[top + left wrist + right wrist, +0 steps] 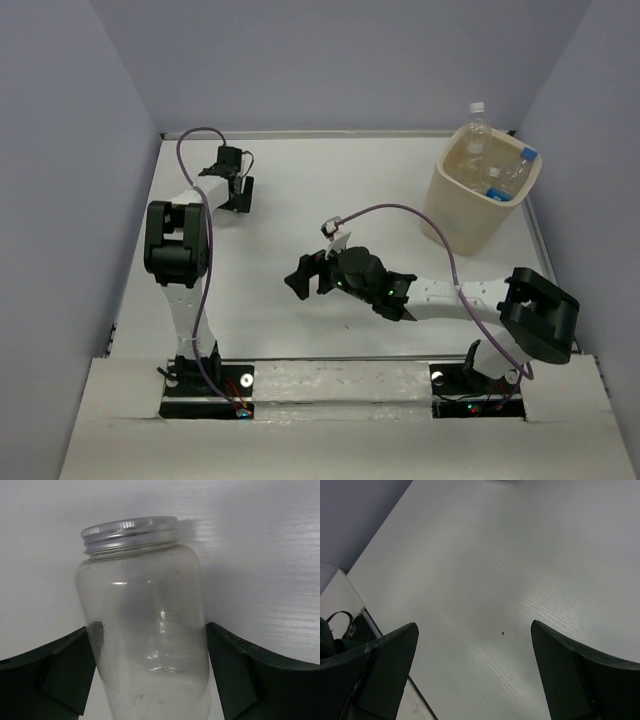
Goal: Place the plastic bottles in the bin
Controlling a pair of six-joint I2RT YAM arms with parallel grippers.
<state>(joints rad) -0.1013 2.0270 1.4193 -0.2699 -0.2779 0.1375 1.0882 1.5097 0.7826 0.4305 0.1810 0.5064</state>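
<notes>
Lilac-grey walls (350, 60) and a white table (300, 180). At two o'clock, the bin (470, 225) holds bottles (510, 172). At eleven o'clock, the left gripper (148, 630) closes on a silver-lidded jar (142, 595). Mid-table, the right gripper (474, 626) gapes wide.

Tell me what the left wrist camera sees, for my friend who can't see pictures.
A clear stubby bottle with a silver screw cap fills the view, flanked closely by the two dark fingers of the left gripper. Behind it is a plain white table.
</notes>
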